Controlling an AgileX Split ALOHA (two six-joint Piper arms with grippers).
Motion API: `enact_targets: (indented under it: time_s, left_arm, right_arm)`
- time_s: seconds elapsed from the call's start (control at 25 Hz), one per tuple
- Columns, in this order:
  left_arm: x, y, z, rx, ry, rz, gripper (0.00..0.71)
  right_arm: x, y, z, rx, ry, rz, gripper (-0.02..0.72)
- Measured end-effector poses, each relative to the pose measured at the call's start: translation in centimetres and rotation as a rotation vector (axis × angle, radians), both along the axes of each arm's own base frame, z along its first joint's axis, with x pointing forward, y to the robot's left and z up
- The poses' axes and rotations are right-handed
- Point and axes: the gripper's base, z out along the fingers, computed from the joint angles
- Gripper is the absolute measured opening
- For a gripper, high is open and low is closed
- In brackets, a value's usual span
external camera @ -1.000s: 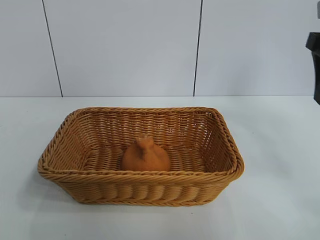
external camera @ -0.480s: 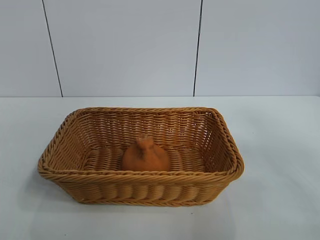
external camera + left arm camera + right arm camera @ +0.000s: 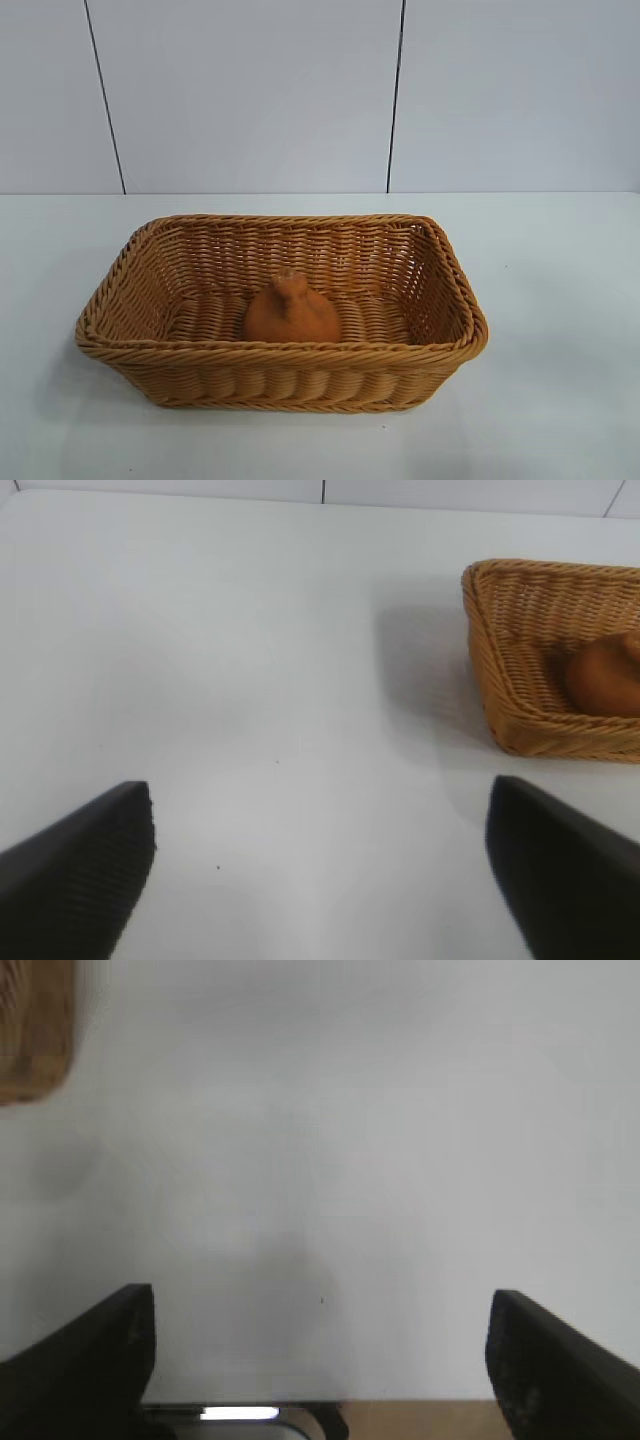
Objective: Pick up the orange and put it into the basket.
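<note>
I see the dull orange-brown lumpy orange (image 3: 291,312) sitting inside the tan woven wicker basket (image 3: 280,375). My right gripper (image 3: 320,1355) hangs wide and empty over bare white table (image 3: 380,1160), well apart from it; my left gripper (image 3: 320,865) gapes too.

Bright, even, diffuse light, no glare. Soft shadow on table (image 3: 560,400) around the basket (image 3: 280,385). Exterior view sharp. Right wrist view blurred; both wrist views show near fingertips out of focus.
</note>
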Motion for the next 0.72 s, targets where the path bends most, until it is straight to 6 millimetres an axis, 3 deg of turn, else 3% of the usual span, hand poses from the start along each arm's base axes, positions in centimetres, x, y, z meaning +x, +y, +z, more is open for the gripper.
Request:
enact_targets:
  time_s: [0.2,0.44,0.72]
  left_arm:
    - [0.0,0.0,0.0,0.000,0.000,0.000,0.642]
    - [0.0,0.0,0.0,0.000,0.000,0.000,0.642]
    - [0.0,0.0,0.0,0.000,0.000,0.000,0.642]
  right_arm:
    - [-2.3,-0.1,0.8,0.007,-0.153,0.000,0.620]
    - [-6.4,-0.3,1.3,0.020,-0.418,0.000,0.620]
    - [-6.6,-0.3,1.3,0.021,-0.434,0.000,0.620]
